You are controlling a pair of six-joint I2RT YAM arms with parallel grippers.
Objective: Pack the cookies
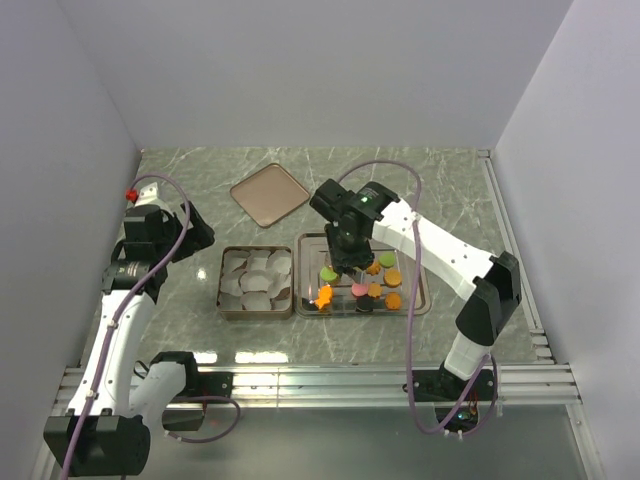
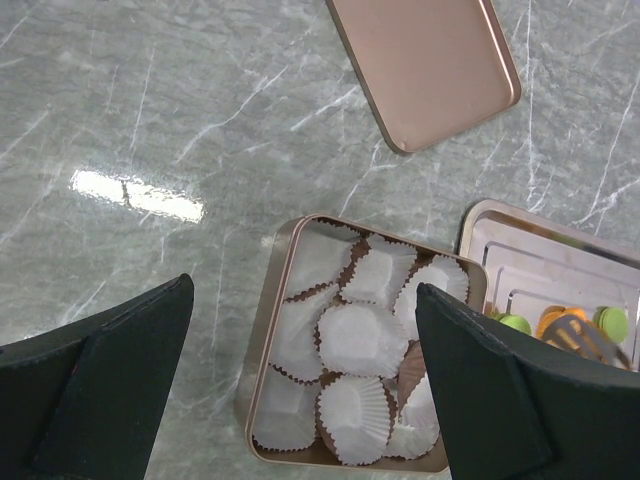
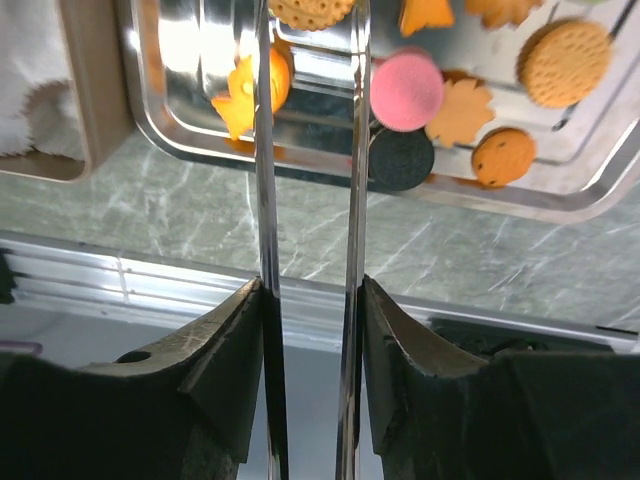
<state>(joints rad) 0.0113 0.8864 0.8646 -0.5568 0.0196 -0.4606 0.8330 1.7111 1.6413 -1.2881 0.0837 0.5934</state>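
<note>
The cookies lie on a silver tray right of centre: orange rounds and figures, a pink one, a dark one, green ones. My right gripper hovers over the tray, shut on metal tongs. The two tong blades stand apart and reach over the tray's near-left part; their tips are out of the right wrist view. My left gripper is open and empty, high above the left of a tin full of white paper cups.
The tin sits just left of the tray. Its copper lid lies flat behind, also in the left wrist view. An aluminium rail runs along the table's near edge.
</note>
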